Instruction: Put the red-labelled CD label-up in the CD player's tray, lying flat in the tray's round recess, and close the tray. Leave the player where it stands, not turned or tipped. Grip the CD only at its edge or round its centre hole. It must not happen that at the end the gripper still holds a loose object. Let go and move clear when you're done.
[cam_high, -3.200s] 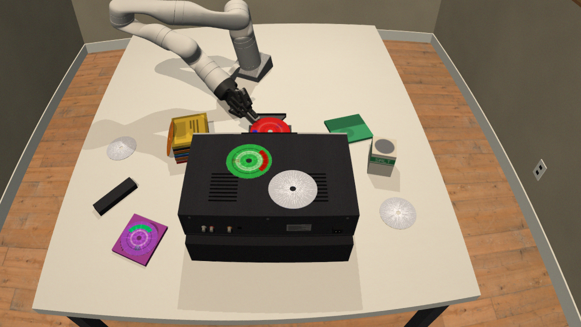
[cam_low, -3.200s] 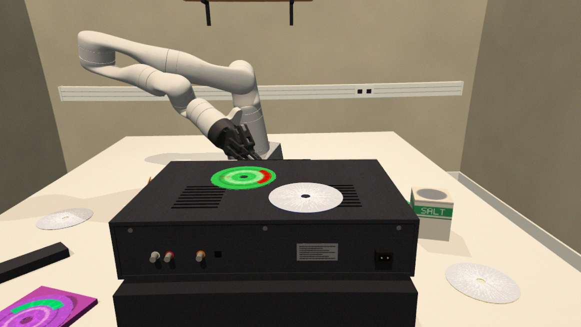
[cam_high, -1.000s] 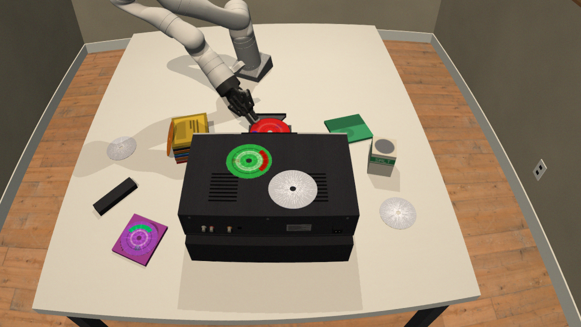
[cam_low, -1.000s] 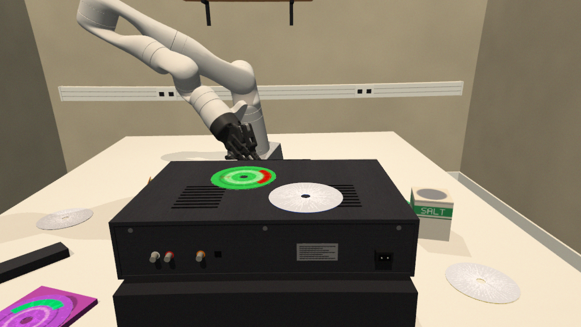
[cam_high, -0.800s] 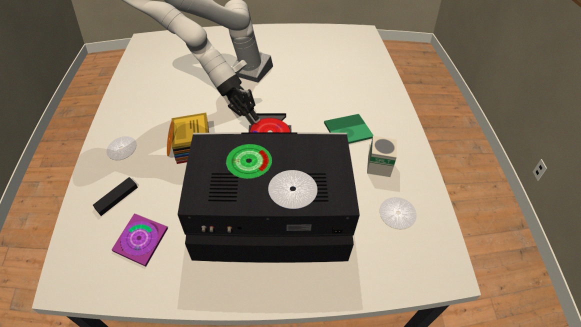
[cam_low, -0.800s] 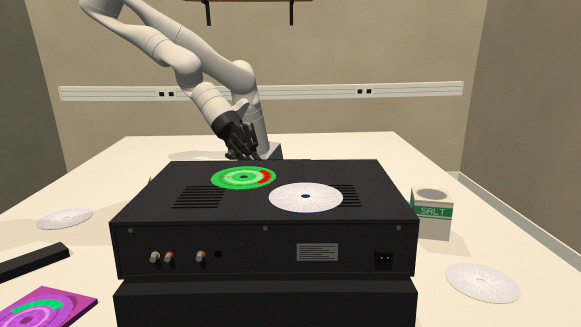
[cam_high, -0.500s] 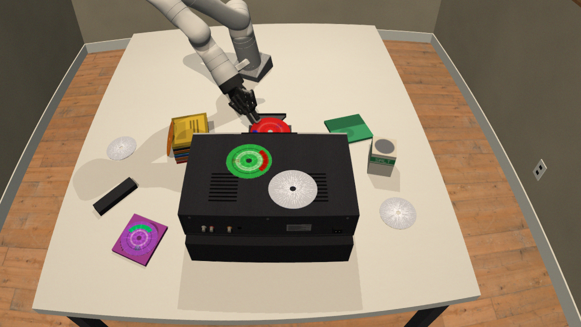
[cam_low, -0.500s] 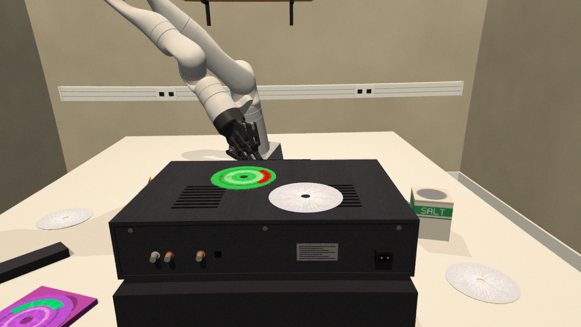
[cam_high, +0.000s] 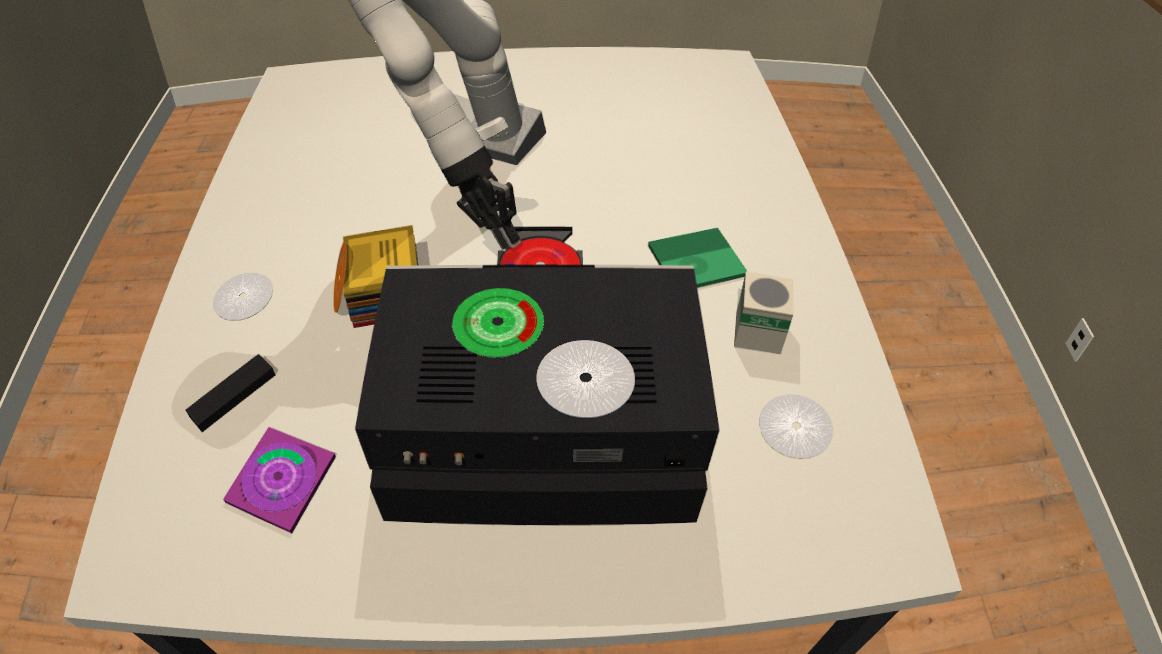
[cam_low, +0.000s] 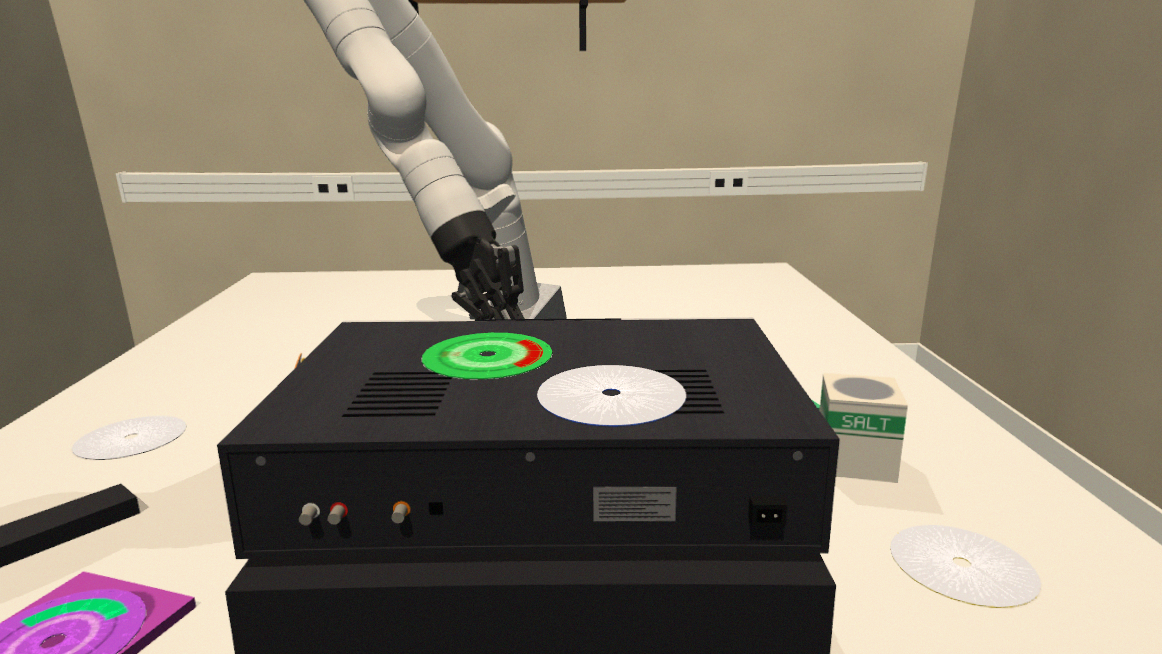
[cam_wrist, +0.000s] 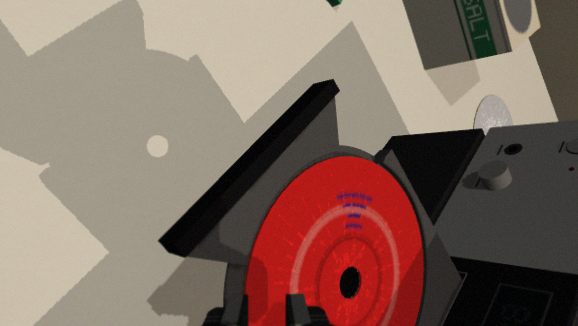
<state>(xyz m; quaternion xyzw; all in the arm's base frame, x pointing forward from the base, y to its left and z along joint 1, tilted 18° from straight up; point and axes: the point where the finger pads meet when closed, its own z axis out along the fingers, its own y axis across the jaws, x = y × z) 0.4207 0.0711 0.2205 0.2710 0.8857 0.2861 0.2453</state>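
The red-labelled CD (cam_high: 540, 248) (cam_wrist: 320, 185) lies label-up in the round recess of the pulled-out tray (cam_high: 556, 233) (cam_wrist: 260, 205), looking flat there. Its centre hole shows free in the wrist view; the player hides part of it in the top view. The black CD player (cam_high: 634, 308) (cam_low: 674, 345) (cam_wrist: 530, 210) stands level, its front toward the arm's base. My gripper (cam_high: 511, 241) (cam_wrist: 267, 302) is slightly open, with a narrow gap between the fingertips and nothing held. The tips are at the CD's side, over or close to its rim; contact cannot be told. The player hides them in the exterior view.
A green CD (cam_high: 467, 324) and a silver disc (cam_high: 569, 398) lie on the player. A yellow case stack (cam_high: 378, 264) stands left of the tray; a green case (cam_high: 707, 247) and a salt box (cam_high: 764, 324) stand right. A black bar (cam_high: 230, 392) and purple case (cam_high: 304, 511) lie left.
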